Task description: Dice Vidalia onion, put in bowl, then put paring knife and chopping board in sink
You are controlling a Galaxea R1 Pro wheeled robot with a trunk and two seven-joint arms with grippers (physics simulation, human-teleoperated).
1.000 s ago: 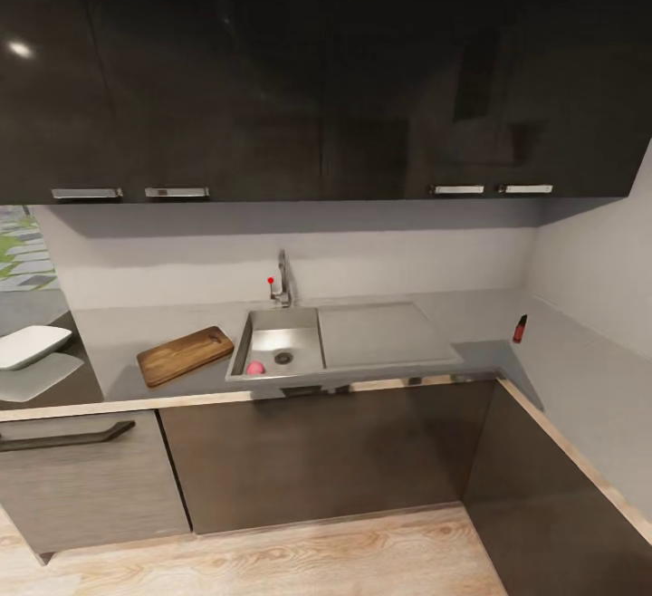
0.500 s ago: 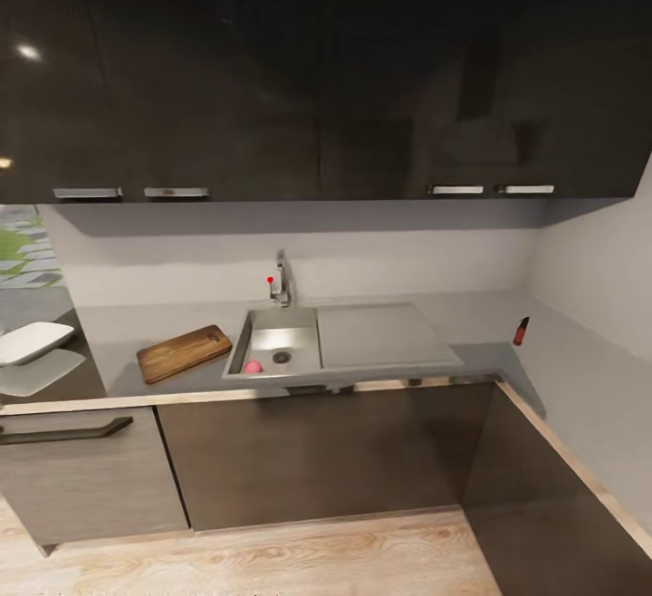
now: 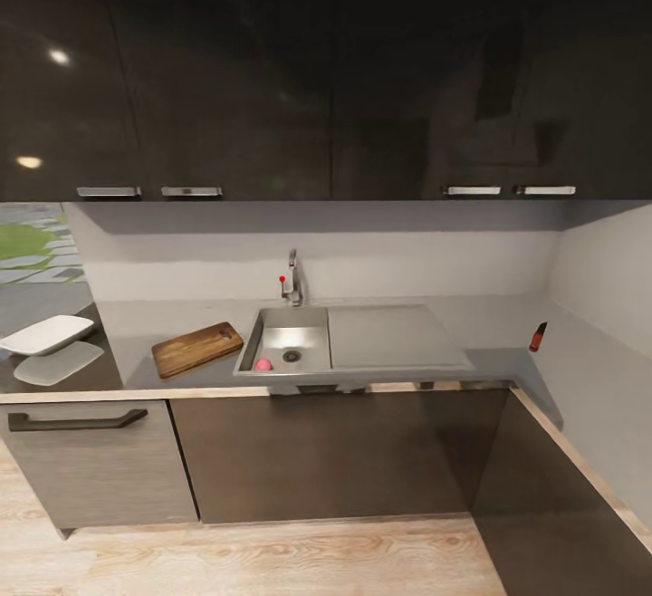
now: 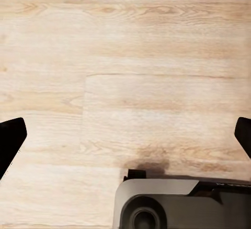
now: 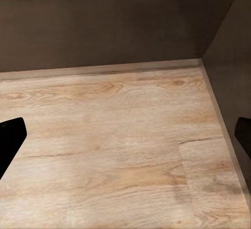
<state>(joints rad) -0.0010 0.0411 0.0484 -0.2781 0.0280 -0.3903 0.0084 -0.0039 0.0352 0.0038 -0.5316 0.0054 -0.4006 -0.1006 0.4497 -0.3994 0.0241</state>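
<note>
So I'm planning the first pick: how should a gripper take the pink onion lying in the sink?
Probably from straight above. The Vidalia onion is a small round ball on the basin floor of the sink, close to its front-left corner, beside the drain. The walls block a side approach, so close the fingers across its middle.

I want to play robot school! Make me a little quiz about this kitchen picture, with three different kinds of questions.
1. True or false: the Vidalia onion lies inside the sink.
2. The chopping board sits where? A) in the sink B) on the countertop beside the sink C) on the floor
3. Fill the gap: the tap behind the sink has a ____ knob.

Key: 1 true. 2 B. 3 red.
</note>
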